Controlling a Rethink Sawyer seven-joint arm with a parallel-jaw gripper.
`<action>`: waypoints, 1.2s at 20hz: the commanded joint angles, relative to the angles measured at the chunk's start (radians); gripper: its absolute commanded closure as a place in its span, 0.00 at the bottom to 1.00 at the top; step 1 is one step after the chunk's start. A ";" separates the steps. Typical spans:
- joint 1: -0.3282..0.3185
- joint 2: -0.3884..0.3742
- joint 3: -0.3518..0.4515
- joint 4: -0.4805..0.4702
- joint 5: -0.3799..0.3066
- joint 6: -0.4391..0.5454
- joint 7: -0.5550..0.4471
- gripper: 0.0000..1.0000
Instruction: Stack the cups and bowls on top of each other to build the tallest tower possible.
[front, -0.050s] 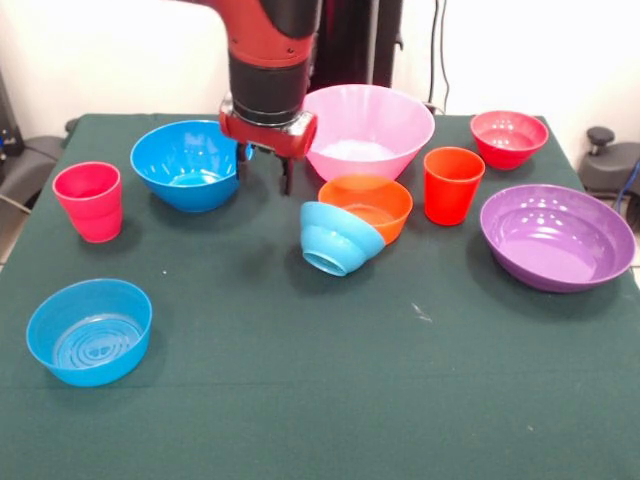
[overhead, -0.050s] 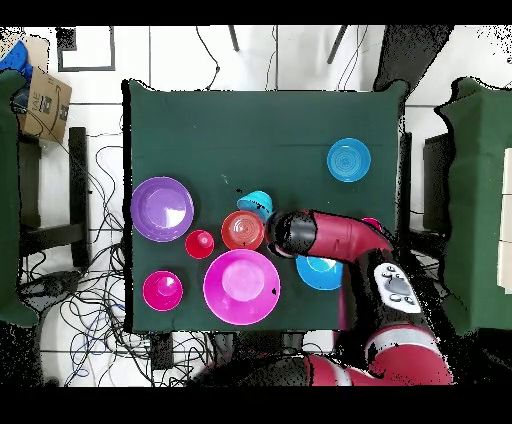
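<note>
Right now your pincer hangs empty just above the desk, its two fingers parted and gripping nothing.

Take the orange bowl at the desk's middle as your landmark and read the front view left to right. Farthest left of it stands the pinkish-red cup, upright. Nearer the front edge, well left, sits a blue bowl. The deep blue bowl lies left and behind, just beside the pincer. The light-blue bowl leans on its side, touching the orange bowl's left front, not nested. The large pink bowl sits directly behind. The orange-red cup stands just right, the small red bowl behind that, and the purple bowl farthest right.

No tower stands yet, so stacking has barely begun.

These pieces look like thin, glossy plastic: light, stiff and probably slippery. Pinch a rim, one finger inside and one outside; on the tipped bowl, the upper rim or its foot ring looks the likeliest hold, and it may skid.
</note>
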 joint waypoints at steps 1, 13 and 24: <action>-0.058 -0.045 0.337 0.055 -0.107 0.067 -0.356 0.00; -0.189 -0.126 0.575 0.206 -0.036 0.188 -0.373 0.00; -0.111 -0.145 0.509 0.201 -0.203 0.077 -0.220 0.00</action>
